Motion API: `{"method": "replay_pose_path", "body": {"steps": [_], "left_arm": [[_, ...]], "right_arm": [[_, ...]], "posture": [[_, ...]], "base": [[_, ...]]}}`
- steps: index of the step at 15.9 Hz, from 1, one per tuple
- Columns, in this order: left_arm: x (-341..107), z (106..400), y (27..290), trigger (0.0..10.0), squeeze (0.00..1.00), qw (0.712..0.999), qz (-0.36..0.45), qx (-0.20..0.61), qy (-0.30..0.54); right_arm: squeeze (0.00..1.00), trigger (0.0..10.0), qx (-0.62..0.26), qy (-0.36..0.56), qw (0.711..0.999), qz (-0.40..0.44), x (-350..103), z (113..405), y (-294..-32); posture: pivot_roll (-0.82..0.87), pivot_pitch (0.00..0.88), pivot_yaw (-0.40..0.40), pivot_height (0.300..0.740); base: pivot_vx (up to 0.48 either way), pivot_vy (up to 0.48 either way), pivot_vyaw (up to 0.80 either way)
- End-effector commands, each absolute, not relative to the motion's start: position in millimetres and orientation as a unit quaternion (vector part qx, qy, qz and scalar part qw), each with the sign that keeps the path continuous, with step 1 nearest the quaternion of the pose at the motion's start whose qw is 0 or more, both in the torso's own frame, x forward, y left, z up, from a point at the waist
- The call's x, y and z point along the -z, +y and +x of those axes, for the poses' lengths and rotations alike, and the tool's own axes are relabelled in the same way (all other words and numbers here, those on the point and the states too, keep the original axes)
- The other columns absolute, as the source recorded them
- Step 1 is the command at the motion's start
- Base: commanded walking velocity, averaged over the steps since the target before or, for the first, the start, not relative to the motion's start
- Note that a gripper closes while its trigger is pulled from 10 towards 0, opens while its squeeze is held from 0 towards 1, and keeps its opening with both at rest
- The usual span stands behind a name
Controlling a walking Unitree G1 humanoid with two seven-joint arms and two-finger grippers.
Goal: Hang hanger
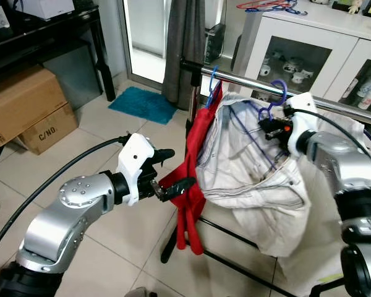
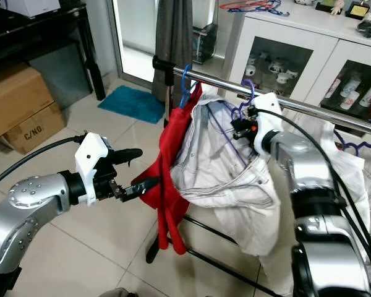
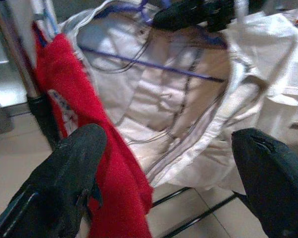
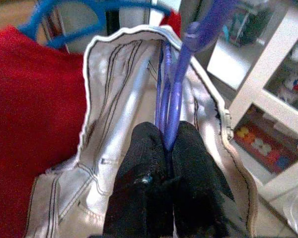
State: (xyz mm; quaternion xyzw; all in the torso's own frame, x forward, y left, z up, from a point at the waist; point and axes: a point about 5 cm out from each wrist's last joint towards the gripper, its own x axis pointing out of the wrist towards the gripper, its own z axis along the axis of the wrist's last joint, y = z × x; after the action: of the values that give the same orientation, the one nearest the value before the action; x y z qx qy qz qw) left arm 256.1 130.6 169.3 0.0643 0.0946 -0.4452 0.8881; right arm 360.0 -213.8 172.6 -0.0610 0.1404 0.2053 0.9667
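Purple hanger (image 4: pixel 176 84) pinched in my right pincer (image 4: pixel 166 148), upper right of frame, hook at the rail (image 1: pixel 247 82) | white garment (image 1: pixel 247 161) draped below | left pincer (image 1: pixel 170 173) spread wide beside red cloth (image 1: pixel 195 167)

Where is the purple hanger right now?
The purple hanger is pinched in the right gripper, its hook near the silver rail, carrying the white garment just right of the red garment.

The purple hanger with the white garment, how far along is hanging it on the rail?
Nearly there. The right gripper is shut on the purple hanger, the white garment draped on it, its hook at the chrome rail. The left gripper, open, is beside the red garment. Left: release the hanger.
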Motion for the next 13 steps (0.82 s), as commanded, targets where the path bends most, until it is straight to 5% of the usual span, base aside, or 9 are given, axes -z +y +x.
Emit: {"method": "replay_pose_path", "body": {"steps": [1, 9, 13], "left_arm": [[-169, 257, 131, 10.0, 0.00, 0.895, 0.062, 0.431, 0.099], [-155, 268, 126, 10.0, 0.00, 0.926, 0.103, 0.356, 0.067], [-140, 273, 138, 10.0, 0.00, 0.945, 0.123, 0.291, 0.079]], "right_arm": [[0.00, 0.0, -0.203, 0.101, 0.972, -0.061, -193, 359, -218], [0.00, 0.0, -0.194, 0.144, 0.969, -0.059, -165, 304, -217], [0.00, 0.0, -0.116, 0.132, 0.984, -0.022, -141, 280, -207]], "posture": [[0.01, 0.000, -0.055, 0.740], [-0.02, 0.000, -0.036, 0.740], [-0.03, 0.000, -0.036, 0.740]], "base": [[0.000, 0.000, 0.00], [0.000, 0.000, 0.00], [-0.061, 0.000, 0.00]]}}
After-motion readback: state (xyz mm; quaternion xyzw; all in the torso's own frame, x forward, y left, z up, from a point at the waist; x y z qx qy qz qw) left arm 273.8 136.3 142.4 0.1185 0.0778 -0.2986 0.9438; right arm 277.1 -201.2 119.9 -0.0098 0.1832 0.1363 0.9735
